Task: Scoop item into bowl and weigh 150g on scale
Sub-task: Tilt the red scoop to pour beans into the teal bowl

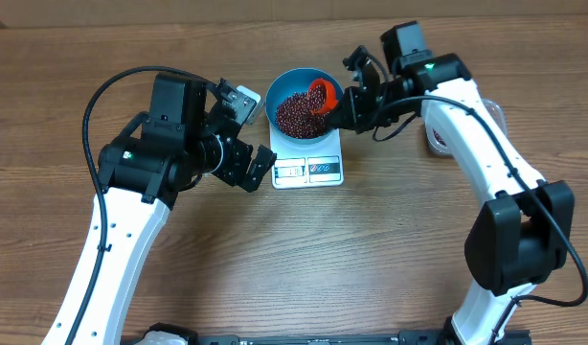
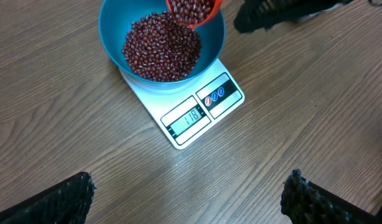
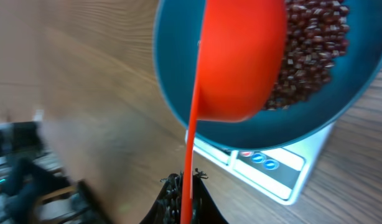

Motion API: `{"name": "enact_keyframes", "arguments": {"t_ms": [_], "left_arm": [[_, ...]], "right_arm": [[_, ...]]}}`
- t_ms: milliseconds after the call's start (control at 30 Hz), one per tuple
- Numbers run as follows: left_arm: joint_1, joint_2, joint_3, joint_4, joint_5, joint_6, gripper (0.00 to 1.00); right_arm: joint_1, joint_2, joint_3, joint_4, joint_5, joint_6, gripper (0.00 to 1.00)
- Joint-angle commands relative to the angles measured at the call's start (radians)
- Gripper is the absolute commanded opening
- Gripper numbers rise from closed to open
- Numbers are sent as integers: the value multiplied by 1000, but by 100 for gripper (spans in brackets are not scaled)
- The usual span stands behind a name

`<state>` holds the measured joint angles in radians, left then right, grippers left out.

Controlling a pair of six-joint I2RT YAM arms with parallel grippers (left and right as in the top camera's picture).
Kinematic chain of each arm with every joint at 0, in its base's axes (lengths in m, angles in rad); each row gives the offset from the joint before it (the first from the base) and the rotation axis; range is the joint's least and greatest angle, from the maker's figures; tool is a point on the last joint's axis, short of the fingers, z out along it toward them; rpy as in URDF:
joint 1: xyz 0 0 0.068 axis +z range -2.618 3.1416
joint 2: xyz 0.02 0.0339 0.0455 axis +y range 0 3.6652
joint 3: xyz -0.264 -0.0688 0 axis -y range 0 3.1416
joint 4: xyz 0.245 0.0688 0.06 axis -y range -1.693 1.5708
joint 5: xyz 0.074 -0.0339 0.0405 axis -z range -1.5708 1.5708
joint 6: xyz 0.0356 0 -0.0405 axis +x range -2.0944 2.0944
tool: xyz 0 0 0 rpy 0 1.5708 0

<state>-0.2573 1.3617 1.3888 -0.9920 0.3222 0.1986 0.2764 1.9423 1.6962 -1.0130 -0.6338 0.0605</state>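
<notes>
Clearly the pouring step is in hand. The right gripper (image 3: pixel 183 200) is clamped tight on the thin handle of the red-orange scoop (image 3: pixel 241 56) and holds it tipped over the right side of the blue bowl (image 3: pixel 178 106), mouth down toward the heap. From the left wrist view, some beans (image 2: pixel 160 50) sit in the scoop's lip while the main pile fills the bowl's bottom and climbs partway up its wall.

The bowl stands on the white scale (image 2: pixel 144 90), centred on the platform, with the display and buttons clear of it at the near edge. The digits are small but look like 118, which I judge to be short of the target.

So the next move calls for restraint: a slow, slight tilt to trickle beans in, watching the display and levelling the scoop before the count runs over. A full dump risks overshooting.

The left gripper (image 2: pixel 188 208) hangs spread wide with nothing in it, just beside the scale and apart from it.

A clear container (image 1: pixel 436 142) lies mostly hidden under the right arm; its contents cannot be told.
</notes>
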Motion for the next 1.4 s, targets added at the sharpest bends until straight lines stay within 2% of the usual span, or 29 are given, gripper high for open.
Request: {"name": "enact_keyframes", "arguments": {"t_ms": [0,333,633,833,1267,1367], "left_arm": [[2,6,14,2,7,15,100],[2,6,14,2,7,15,100],[2,6,14,2,7,15,100],[2,6,14,2,7,15,100],[2,6,14,2,8,15,100],[2,6,14,2,7,15,99]], "right_arm": [[43,-1,34,13,164,22,4],[154,-1,89,16,414,21,4],[163,-1,95,17,422,18,4],[154,-1,95,17,336,18,4],[35,-1,95,29,-30,-8,4],[17,-1,95,31,-42,-9,4]]}}
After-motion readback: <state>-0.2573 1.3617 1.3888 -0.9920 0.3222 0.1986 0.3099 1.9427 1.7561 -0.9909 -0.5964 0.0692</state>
